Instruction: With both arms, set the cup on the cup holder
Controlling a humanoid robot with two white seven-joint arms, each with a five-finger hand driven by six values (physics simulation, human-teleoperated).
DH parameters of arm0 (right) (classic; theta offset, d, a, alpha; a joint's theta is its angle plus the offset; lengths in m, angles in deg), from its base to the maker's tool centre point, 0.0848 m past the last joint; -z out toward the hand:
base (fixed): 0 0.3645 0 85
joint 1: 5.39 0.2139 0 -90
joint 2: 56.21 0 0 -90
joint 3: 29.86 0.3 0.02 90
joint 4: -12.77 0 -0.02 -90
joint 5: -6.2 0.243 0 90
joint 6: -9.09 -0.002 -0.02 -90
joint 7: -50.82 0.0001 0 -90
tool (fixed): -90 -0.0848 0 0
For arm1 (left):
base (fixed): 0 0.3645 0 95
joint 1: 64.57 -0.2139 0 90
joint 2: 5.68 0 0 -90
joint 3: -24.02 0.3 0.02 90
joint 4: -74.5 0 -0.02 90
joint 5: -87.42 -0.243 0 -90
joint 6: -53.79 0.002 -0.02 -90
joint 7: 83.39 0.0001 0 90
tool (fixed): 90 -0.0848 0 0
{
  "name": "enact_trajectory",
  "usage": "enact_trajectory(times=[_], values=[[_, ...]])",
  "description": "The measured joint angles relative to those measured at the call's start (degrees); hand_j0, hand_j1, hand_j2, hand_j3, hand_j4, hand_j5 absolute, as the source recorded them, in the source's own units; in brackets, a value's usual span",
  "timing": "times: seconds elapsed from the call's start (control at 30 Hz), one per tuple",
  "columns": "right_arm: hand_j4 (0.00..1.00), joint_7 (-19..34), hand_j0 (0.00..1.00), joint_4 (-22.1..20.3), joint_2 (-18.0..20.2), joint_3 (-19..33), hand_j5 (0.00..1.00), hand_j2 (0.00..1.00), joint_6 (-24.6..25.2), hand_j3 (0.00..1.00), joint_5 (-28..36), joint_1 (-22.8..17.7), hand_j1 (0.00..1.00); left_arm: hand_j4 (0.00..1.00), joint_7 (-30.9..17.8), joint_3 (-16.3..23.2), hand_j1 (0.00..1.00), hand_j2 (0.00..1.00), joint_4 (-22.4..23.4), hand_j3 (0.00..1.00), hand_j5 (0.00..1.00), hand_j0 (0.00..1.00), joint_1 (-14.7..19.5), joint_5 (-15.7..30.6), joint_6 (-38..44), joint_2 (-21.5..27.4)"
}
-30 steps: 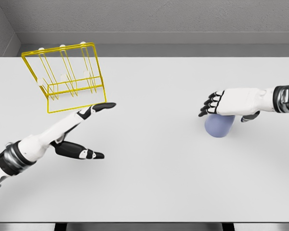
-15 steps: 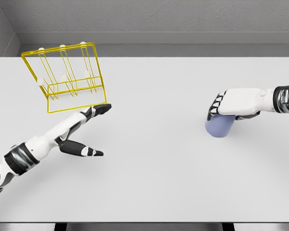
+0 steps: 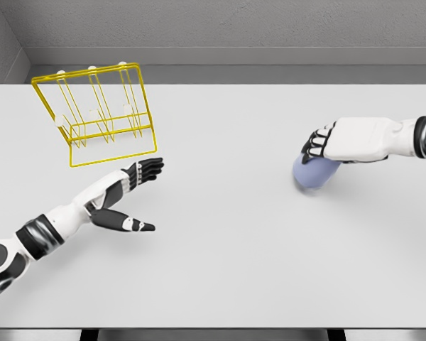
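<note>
Compared with a moment ago, the right robot hand (image 3: 319, 144) is sitting tighter over the cup (image 3: 314, 172), which is now tipping toward the holder side, and the left robot hand (image 3: 143, 172) is drawing back a little from the cup holder (image 3: 99, 114).

Right now the right robot hand is curling its fingers over the top of the pale blue cup, gripping it just off the counter (image 3: 227, 270) well to the right of the cup holder. The left robot hand is hovering just below the holder's front edge, fingers spread and holding nothing.

By the look of it the cup is light, rigid and smooth — likely to slip or roll if pinched near the rim, so wrapping around its body is probably safest. The yellow wire holder seems light too, and may slide if bumped.

Count — one cup, one cup holder with three visible pegs, two hands.
</note>
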Motion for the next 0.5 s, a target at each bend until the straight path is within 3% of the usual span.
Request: enact_trajectory(times=[0.23, 0.5], values=[[0.60, -0.06, 0.60, -5.28, 1.55, 1.22, 0.60, 0.60, 0.00, 0.60, 0.43, -0.18, 0.60, 1.00, -0.99, 0.26, 1.00, 1.00, 1.51, 1.00, 1.00, 1.00, 1.14, 2.06, 2.38, -1.68], [0.60, -0.05, 0.60, -6.50, -3.99, 0.94, 0.60, 0.60, -0.03, 0.60, 1.03, -0.09, 0.60, 1.00, -1.08, 0.40, 1.00, 1.00, 5.61, 1.00, 1.00, 1.00, 1.32, 1.86, 2.64, -4.55]])
